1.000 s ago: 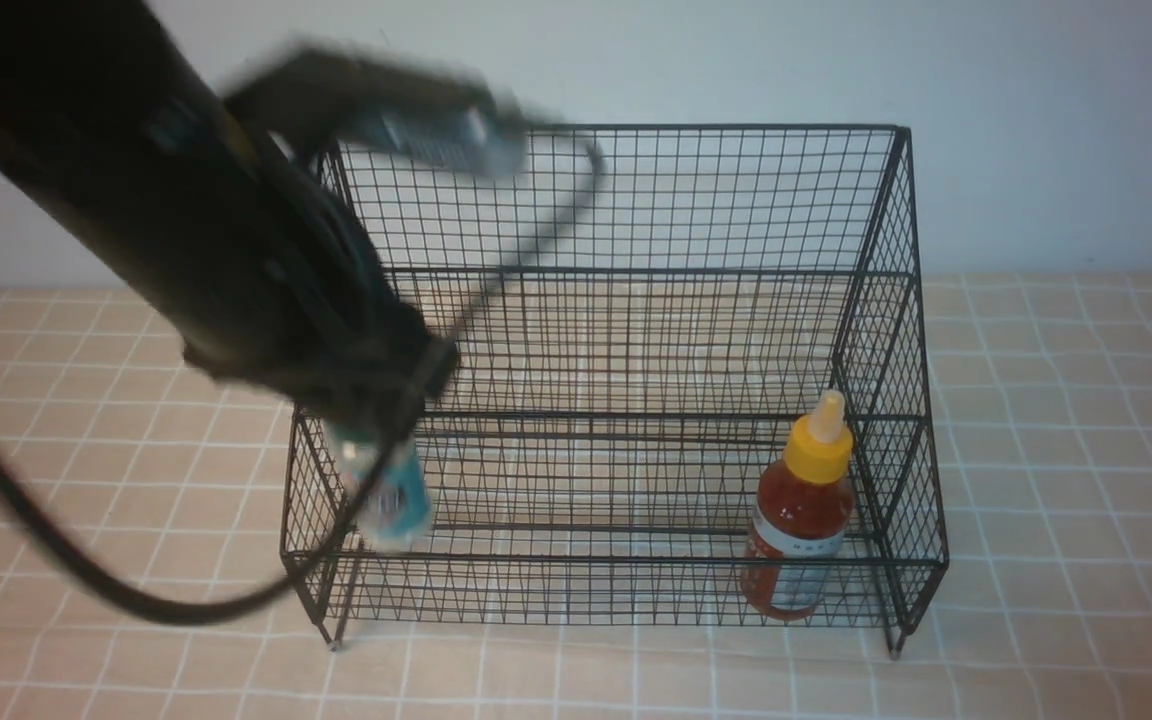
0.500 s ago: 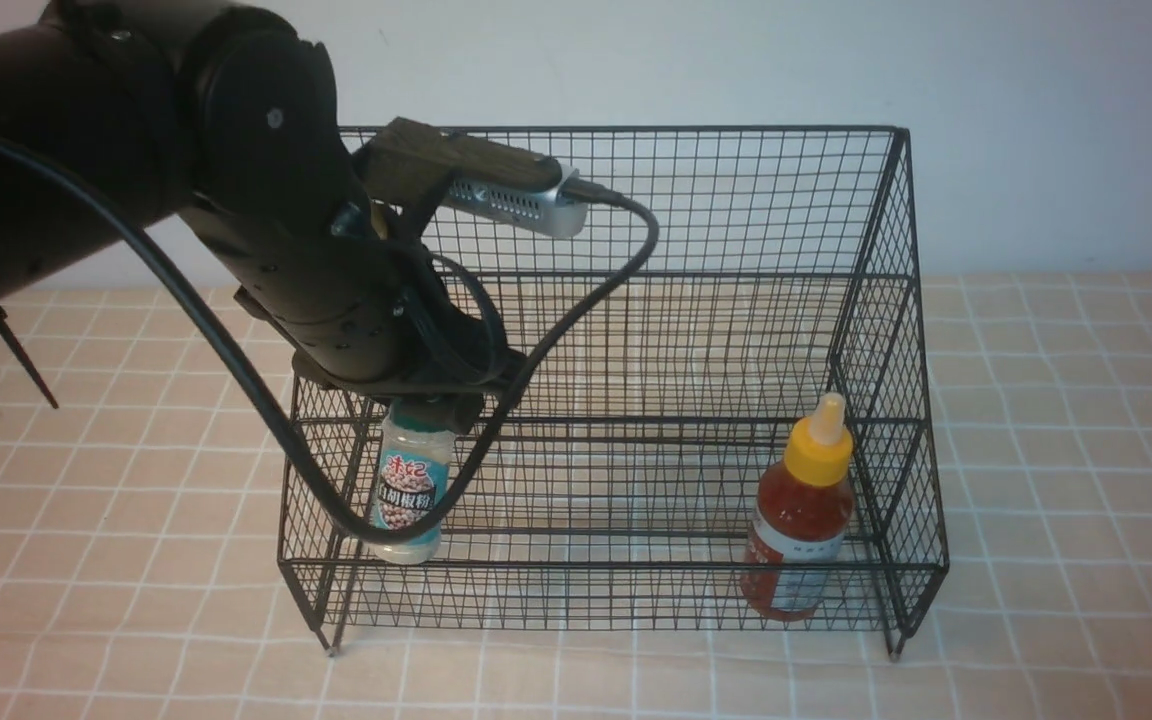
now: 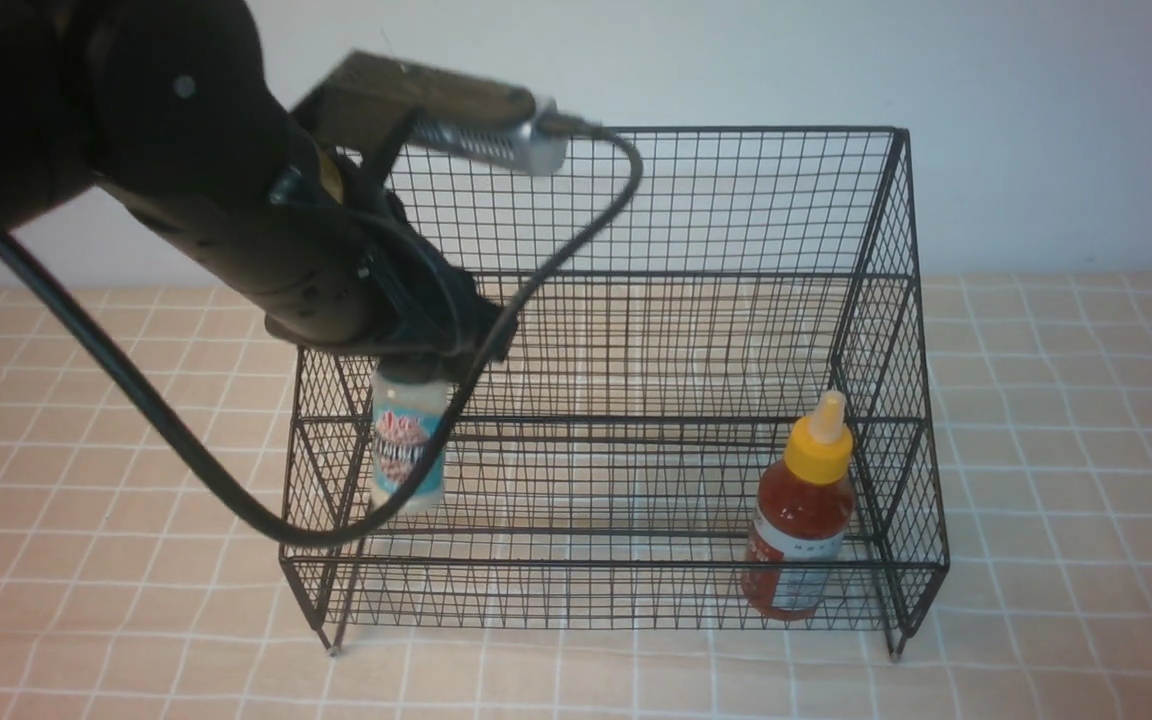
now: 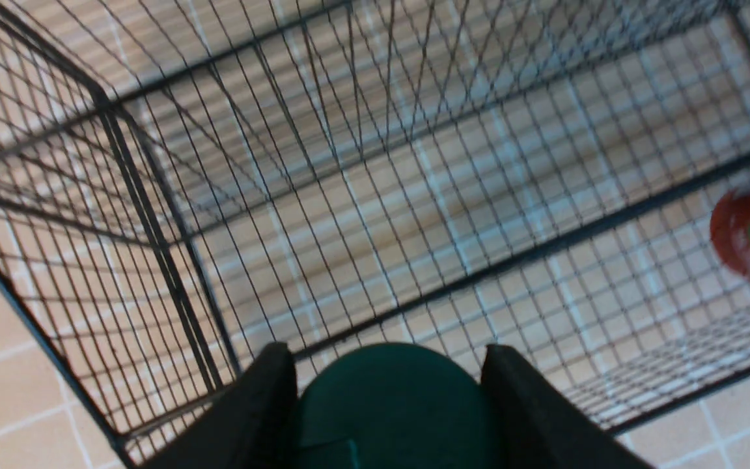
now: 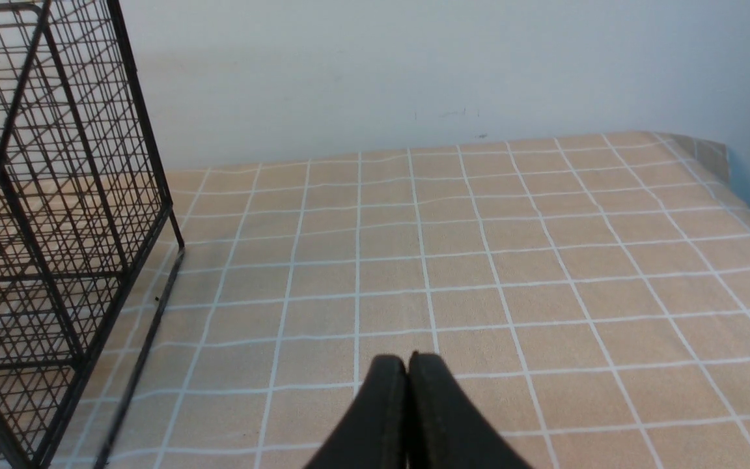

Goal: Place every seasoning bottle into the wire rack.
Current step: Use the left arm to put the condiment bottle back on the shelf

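Wire rack (image 3: 866,300) holds one bottle for sure: the red sauce bottle (image 3: 801,520) stands upright on the lowest tier, near-right corner, yellow nozzle cap on. The rest of the tiers are bare mesh.

The shaker (image 3: 406,450) hangs upright at the rack's left end, above the near tier. Its base looks clear of the mesh, but that is hard to confirm. The left gripper (image 3: 416,362) is clamped on its top, one finger on each side of the dark green cap (image 4: 391,404).

From the front that cap is hidden under the gripper, and a black cable (image 3: 186,450) loops across the rack's left side. In the left wrist view the red bottle is cut off at the edge and blurred.

The right gripper (image 5: 407,391) has its fingers pressed together with nothing between them, over the checked cloth (image 5: 544,260) to the right of the rack.

The shaker's teal label has red writing, motion-blurred and unreadable. The print on the red bottle's white label is too small to read.
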